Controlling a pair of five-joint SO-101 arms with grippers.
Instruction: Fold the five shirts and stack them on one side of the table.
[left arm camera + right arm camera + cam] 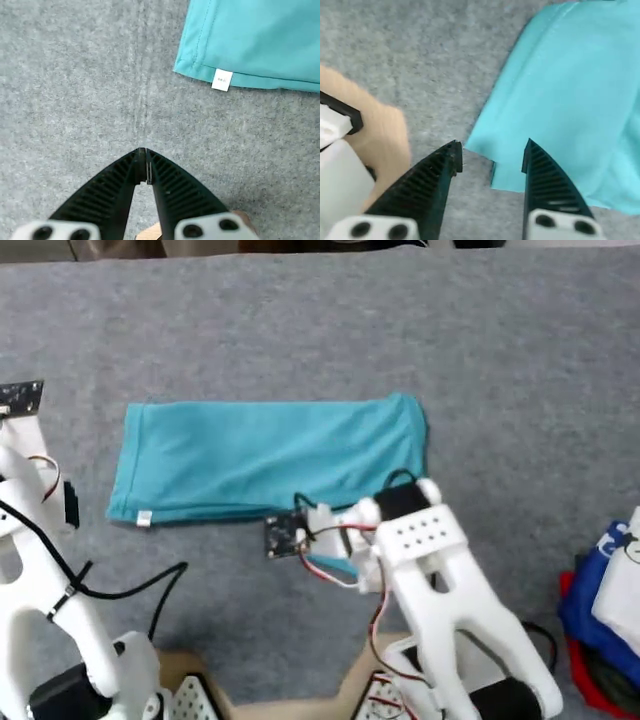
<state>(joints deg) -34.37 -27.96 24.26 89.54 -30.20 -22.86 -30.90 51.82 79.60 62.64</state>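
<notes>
A teal shirt (265, 458) lies folded into a long strip across the middle of the grey table (520, 380). A small white tag (222, 80) marks its near left corner. My right gripper (492, 152) is open and hangs low over the shirt's near edge (490, 165), where a small flap of cloth sticks out between its fingertips. The right arm (420, 540) stands over that near right part of the shirt. My left gripper (145, 160) is shut with nothing in it, over bare table short of the shirt's left corner (182, 65).
A stack of folded shirts (610, 615), blue, white and red, sits at the table's right edge. The left arm (40, 570) rises at the near left. Bare grey table lies open behind the teal shirt and to its right.
</notes>
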